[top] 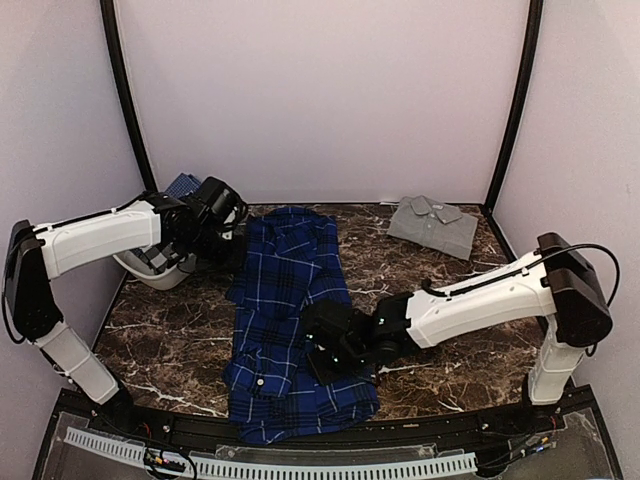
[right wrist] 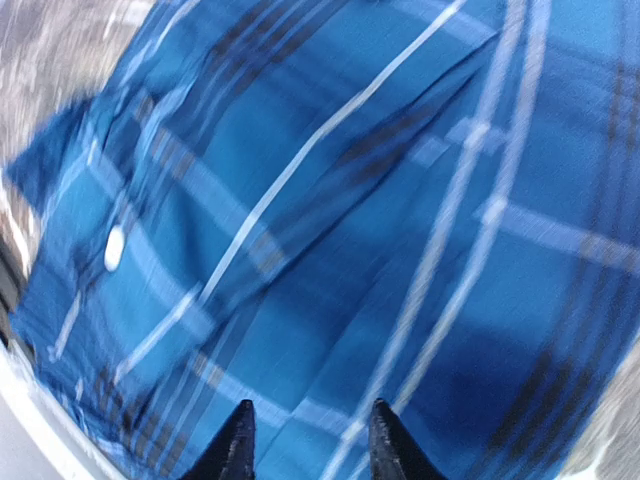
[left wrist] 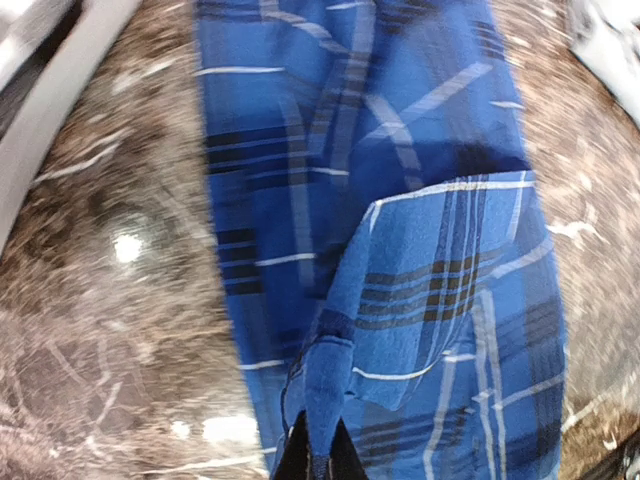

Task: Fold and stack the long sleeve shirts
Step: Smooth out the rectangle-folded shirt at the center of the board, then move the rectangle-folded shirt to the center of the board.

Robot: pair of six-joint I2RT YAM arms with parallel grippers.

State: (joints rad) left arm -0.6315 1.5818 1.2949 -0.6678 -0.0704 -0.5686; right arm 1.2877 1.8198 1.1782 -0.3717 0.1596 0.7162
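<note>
Right fingers (right wrist: 238, 445) apart over blurred plaid shirt (right wrist: 330, 230) | left fingers (left wrist: 295, 455), mostly cropped, clamp it

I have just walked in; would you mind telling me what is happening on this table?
Two robot arms are working on a blue plaid shirt spread lengthwise on the marble table. The left gripper is shut on a fold of its cloth near the far end. The right gripper hangs open just over the near part, gripping nothing. A grey shirt lies folded at the far right, apart from the plaid one.
</note>
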